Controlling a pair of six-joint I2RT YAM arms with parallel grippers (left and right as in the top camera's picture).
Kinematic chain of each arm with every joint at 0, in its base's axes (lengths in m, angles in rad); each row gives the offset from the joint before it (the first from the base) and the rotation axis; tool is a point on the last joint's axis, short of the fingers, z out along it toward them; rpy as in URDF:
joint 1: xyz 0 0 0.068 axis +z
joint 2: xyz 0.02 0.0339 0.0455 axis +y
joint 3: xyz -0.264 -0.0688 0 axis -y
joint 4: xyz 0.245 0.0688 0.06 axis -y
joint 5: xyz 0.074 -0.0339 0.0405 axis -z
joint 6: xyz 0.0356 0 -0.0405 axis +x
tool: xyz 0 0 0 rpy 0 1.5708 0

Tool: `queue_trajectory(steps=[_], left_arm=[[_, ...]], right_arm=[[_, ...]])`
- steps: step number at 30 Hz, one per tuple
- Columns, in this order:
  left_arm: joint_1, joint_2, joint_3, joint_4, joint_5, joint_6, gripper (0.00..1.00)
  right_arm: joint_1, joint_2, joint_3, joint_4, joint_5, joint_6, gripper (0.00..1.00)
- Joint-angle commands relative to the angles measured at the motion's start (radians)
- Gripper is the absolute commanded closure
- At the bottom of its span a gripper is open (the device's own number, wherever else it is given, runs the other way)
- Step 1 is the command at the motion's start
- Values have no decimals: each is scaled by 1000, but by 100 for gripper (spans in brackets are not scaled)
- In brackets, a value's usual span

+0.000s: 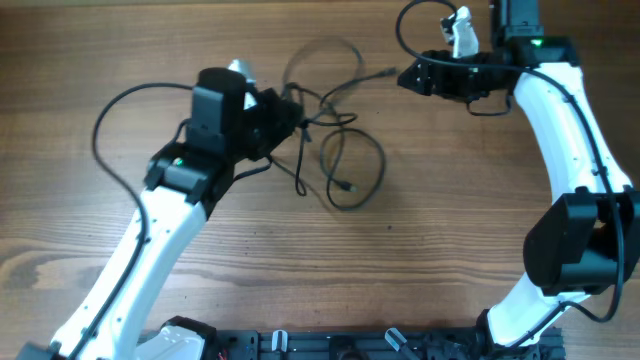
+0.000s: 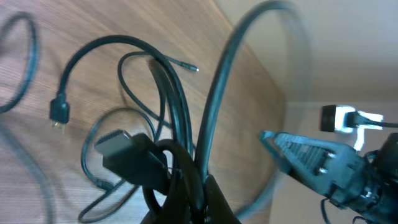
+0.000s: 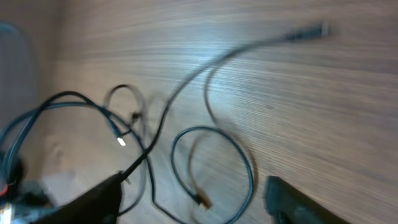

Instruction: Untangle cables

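Visibly unlabelled black cables [image 1: 335,140]

Overhead looking straight down, both wrist views close, all sharing cables [image 1: 335,150]

Below the right gripper [image 3: 193,205], whose two dark fingertips [image 3: 93,202] stand wide apart at the bottom corners of the view, the cables [image 3: 211,149] hang from the left gripper above the wooden table [image 3: 311,106]. One loop sits just ahead between the fingers. A blurred cord runs away to a plug [image 3: 308,31] far ahead on the right.
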State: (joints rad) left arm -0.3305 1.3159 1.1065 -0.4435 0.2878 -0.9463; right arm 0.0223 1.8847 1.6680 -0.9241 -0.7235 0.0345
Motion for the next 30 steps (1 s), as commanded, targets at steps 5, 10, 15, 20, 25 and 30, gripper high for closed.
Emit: queue_trajectory(steps=[5, 10, 15, 20, 25, 30], left_arm=[[3, 31, -7, -182, -1, -23, 96], [16, 35, -7, -129, 4, -225, 96], [50, 35, -7, -82, 4, -553, 96], [53, 35, -7, -80, 8, -850, 91], [53, 35, -7, -68, 7, -949, 80], [54, 35, -7, -1, 7, -956, 78]], right_arm=[[126, -24, 26, 0, -172, -74, 18], [185, -24, 26, 8, -103, 19, 19], [197, -24, 26, 3, -109, 19, 20], [198, -24, 26, -1, -136, 3, 21], [216, -24, 26, -2, -169, -24, 23], [273, -24, 26, -3, -150, -60, 25]])
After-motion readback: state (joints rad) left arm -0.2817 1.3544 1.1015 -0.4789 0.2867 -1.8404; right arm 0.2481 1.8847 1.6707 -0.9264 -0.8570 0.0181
